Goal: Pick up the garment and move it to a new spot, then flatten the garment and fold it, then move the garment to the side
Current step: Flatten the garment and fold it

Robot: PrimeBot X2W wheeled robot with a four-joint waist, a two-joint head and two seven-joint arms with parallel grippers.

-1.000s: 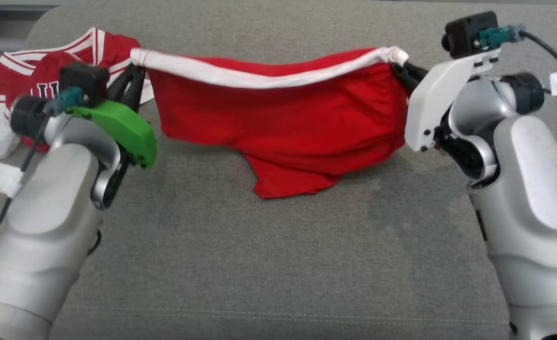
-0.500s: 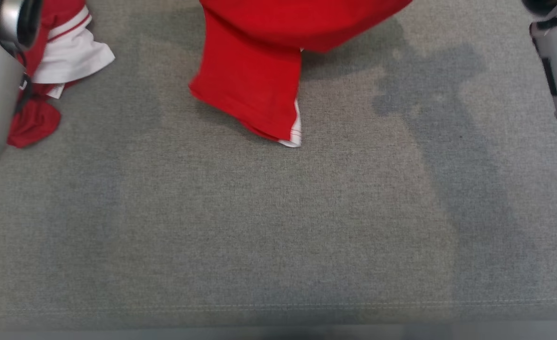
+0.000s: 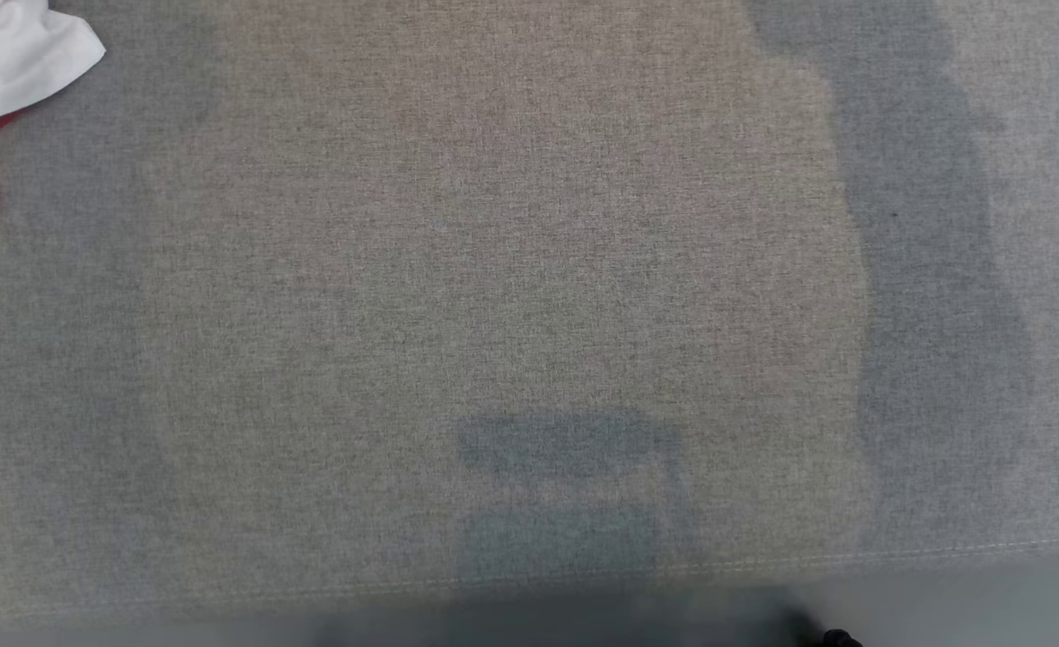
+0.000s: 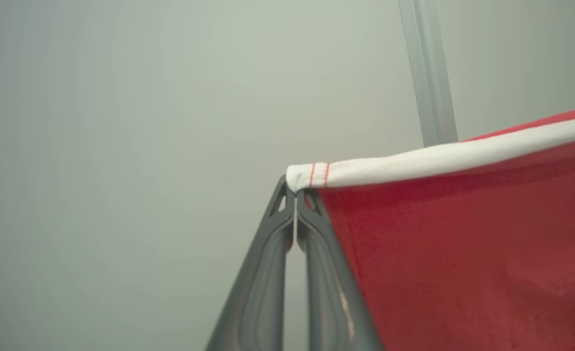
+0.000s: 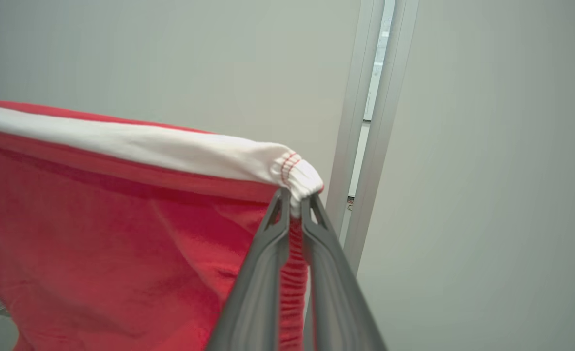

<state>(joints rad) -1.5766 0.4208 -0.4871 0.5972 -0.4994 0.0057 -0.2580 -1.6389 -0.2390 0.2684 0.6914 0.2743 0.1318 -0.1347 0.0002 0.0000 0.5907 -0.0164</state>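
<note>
While aloft, red garment (image 4: 463, 253) before metal post (image 4: 426, 73); spare clothes (image 3: 17, 54) on cushion (image 3: 529, 270).

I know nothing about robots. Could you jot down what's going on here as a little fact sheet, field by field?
Held item: red garment with a white band
Left claw: shut on one end of the band
Right claw: shut on the other, gathered end
Garment state: stretched between the claws, hanging below them
Surface: grey fabric cushion
Also there: white and red clothes in the head view's upper left corner

Probably a lab: plain partition wall (image 4: 121, 122), aluminium post (image 5: 365, 122), grey upholstery (image 3: 529, 270).
</note>
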